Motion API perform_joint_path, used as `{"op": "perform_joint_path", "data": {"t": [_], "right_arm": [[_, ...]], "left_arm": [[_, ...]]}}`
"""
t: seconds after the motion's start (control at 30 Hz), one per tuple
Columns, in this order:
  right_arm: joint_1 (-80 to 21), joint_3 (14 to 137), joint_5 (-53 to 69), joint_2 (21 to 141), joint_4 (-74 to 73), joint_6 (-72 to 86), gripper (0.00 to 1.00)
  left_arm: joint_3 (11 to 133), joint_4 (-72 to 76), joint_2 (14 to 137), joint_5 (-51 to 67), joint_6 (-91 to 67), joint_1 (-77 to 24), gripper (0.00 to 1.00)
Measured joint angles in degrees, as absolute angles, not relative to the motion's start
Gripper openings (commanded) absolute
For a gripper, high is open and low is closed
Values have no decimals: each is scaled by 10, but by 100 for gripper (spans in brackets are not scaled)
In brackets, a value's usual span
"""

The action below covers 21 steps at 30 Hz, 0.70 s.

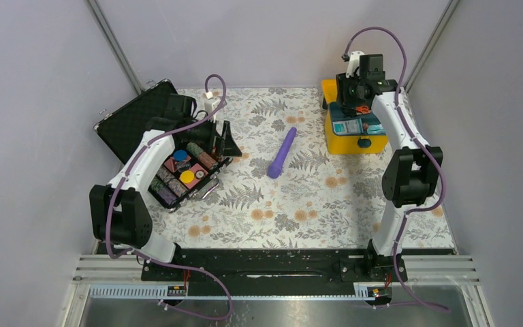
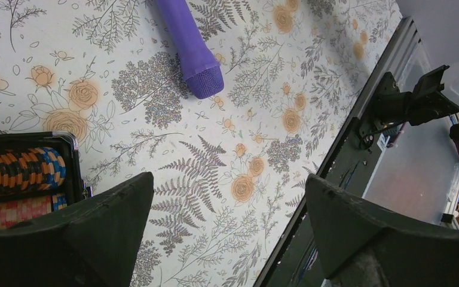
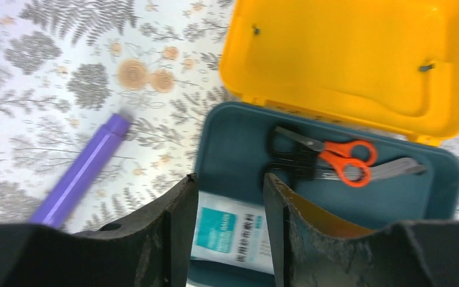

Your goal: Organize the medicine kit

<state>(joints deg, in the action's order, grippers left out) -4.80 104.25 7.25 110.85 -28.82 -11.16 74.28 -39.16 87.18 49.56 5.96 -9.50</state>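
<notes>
Top external view: medicine kit [image 1: 356, 133] sits at far right of the tabletop [image 1: 299, 211], right arm reaching over it, prob. because that arm is the only one near enough to work inside it. Right wrist view shows the yellow lid [image 3: 346, 54] thrown fully back, so the teal tray [image 3: 239, 137] is open from above. Orange-handled scissors [image 3: 334, 158] lie flat in the tray's far part, a white-and-teal packet [image 3: 227, 230] nearer the camera. Right fingers [image 3: 179, 215] hang just above the tray w/ only a narrow gap between them, nothing gripped as far as I can see; the packet shows through the gap, lying below. That narrow set suits a thin flat item, so the packet looks like the thing to be gripped next.

Purple tube [image 1: 282, 152] lies loose mid-tabletop, between the kit and the black case [image 1: 177, 160], apart from both; likely still to be packed, judging by the task. Left fingers [image 2: 119, 203] are spread wide and empty, over the near corner of the black case w/ its coloured rolls [image 2: 18, 170], angled toward the tube's end [image 2: 192, 51], maybe ready for a pickup
</notes>
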Motion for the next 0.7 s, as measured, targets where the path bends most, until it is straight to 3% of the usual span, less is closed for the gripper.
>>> {"op": "perform_joint_path", "data": {"t": [0.57, 0.7], "right_arm": [[-96, 1092, 54, 1219, -327, -22, 40], [-96, 1092, 48, 1222, -331, -24, 21]], "left_arm": [[744, -404, 854, 495, 48, -95, 91], [744, -406, 840, 495, 46, -95, 91]]}}
